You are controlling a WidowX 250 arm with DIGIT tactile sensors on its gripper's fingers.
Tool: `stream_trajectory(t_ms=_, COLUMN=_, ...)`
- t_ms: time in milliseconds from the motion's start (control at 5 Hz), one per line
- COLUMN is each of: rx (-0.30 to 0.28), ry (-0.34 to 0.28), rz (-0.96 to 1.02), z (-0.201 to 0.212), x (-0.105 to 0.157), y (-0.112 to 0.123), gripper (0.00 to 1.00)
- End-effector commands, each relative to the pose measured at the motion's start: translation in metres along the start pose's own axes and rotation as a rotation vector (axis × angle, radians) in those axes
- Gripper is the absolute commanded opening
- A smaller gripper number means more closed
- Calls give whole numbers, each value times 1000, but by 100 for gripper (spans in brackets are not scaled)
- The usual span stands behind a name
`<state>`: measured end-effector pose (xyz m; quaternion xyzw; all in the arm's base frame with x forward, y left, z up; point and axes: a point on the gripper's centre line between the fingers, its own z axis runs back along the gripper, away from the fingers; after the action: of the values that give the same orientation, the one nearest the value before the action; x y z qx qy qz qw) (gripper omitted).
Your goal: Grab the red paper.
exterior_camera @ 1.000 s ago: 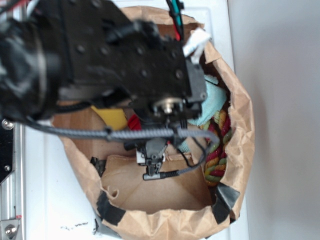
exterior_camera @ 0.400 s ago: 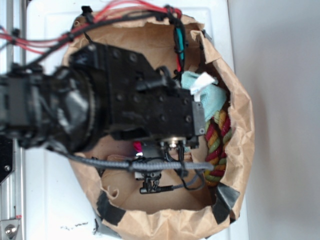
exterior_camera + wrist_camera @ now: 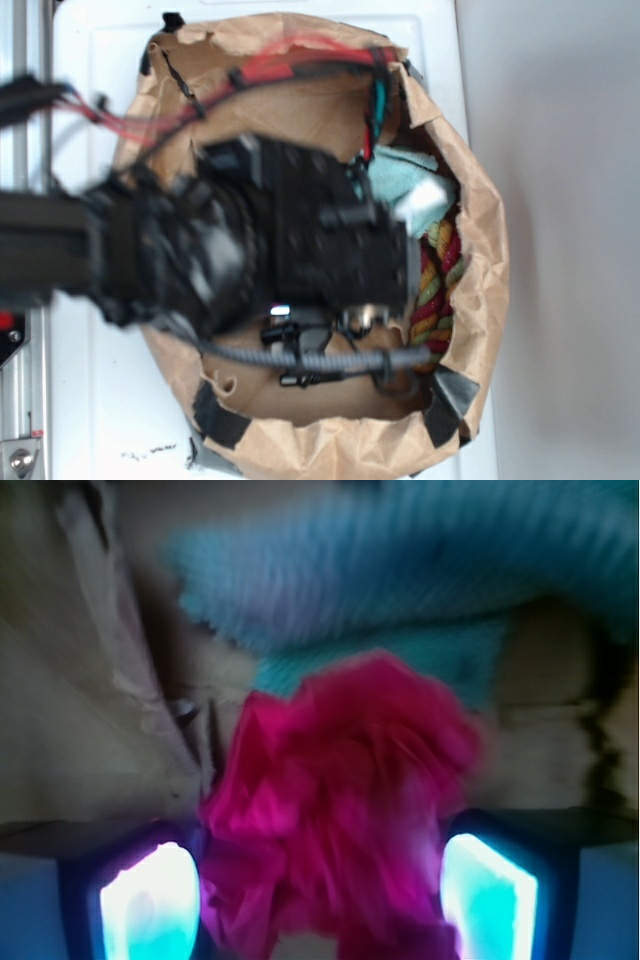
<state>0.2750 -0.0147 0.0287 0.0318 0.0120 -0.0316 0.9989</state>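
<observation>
The red paper (image 3: 345,790) is a crumpled magenta-red ball that fills the lower middle of the wrist view. My gripper (image 3: 320,885) is open, and the paper sits between its two glowing pads. The left pad (image 3: 150,905) is right against the paper. The right pad (image 3: 490,895) stands just beside it. The view is blurred. In the exterior view my black arm (image 3: 300,240) reaches down into the bag and hides the red paper.
A brown paper bag (image 3: 485,300) with taped corners holds everything. A teal cloth (image 3: 400,170) lies at its upper right and shows behind the paper in the wrist view (image 3: 420,570). A red-yellow-green braided rope (image 3: 435,285) lies along the right wall.
My arm has moved down the image and deeper into the bag. It now covers the yellow sponge and the glimpse of red paper seen earlier.
</observation>
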Motion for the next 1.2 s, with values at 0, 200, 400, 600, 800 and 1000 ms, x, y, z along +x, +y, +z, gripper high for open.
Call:
stream_trajectory(t_ms=0, rx=8, ry=-31, rz=-13, z=4, x=8, y=-3, gripper=100)
stream_trajectory(t_ms=200, rx=47, ry=-73, rz=27, z=11, x=16, y=9, gripper=100)
stream_trajectory(t_ms=400, rx=44, ry=-62, rz=25, z=8, x=17, y=7, gripper=100)
stream_trajectory(t_ms=600, rx=42, ry=-59, rz=44, z=7, x=14, y=9, gripper=0)
stream_trajectory(t_ms=800, rx=35, ry=-68, rz=53, z=11, x=14, y=12, gripper=0)
stream_trajectory(t_ms=1000, rx=34, ry=-73, rz=51, z=12, x=12, y=12, gripper=0)
